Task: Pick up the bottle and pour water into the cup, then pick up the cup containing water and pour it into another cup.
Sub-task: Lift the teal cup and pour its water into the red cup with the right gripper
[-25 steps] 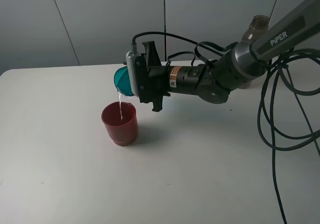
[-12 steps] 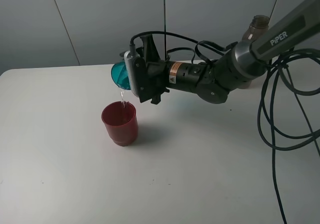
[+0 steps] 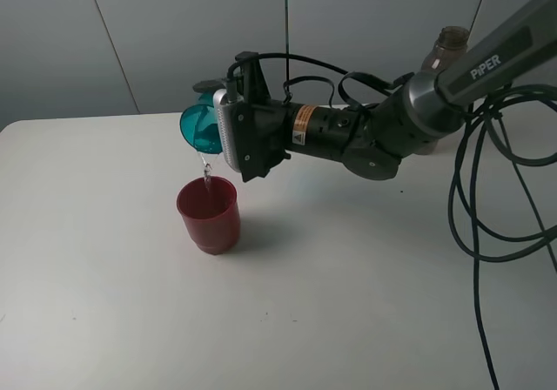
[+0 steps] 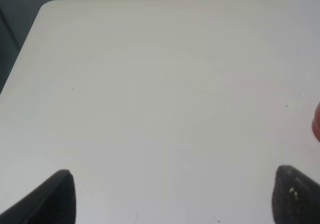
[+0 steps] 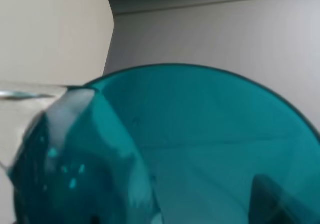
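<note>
The right gripper (image 3: 211, 120) is clamped on the teal cup (image 3: 198, 127), held above the red cup (image 3: 209, 215). The teal cup's long axis lies near horizontal, mouth tipped down-left over the red cup, a thin stream (image 3: 206, 174) falling. The left gripper's (image 4: 172, 194) fingertips stand spread, empty.

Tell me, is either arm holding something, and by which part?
The right tool holds the teal cup by its side wall, tipped over the red cup. The left tool holds nothing.
</note>
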`<control>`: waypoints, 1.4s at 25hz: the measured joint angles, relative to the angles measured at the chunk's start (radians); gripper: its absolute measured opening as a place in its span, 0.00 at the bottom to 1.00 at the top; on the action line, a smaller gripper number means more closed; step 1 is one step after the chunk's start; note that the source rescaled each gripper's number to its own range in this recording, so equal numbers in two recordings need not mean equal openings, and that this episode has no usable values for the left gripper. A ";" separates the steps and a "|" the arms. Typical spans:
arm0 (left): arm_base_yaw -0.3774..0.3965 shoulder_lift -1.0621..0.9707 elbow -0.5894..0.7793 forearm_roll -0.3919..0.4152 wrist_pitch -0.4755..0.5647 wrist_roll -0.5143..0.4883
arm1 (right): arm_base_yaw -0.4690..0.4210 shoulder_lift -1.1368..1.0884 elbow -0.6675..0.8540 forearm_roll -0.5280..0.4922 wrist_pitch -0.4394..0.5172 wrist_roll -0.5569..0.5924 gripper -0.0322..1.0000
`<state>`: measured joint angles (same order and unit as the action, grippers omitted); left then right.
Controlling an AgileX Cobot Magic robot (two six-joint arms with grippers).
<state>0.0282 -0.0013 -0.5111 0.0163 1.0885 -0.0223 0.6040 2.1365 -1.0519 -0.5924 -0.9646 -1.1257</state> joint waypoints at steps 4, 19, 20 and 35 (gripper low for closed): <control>0.000 0.000 0.000 0.000 0.000 0.000 | 0.000 0.000 0.000 0.000 -0.056 -0.018 0.07; 0.000 0.000 0.000 0.000 0.000 0.000 | 0.000 0.000 0.000 0.000 -0.090 -0.226 0.07; 0.000 0.000 0.000 0.000 0.000 0.000 | 0.000 0.000 0.000 0.000 -0.092 -0.238 0.07; 0.000 0.000 0.000 0.000 0.000 0.002 | 0.000 -0.002 0.000 -0.025 -0.155 -0.352 0.07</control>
<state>0.0282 -0.0013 -0.5111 0.0163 1.0885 -0.0201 0.6040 2.1345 -1.0519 -0.6176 -1.1198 -1.4778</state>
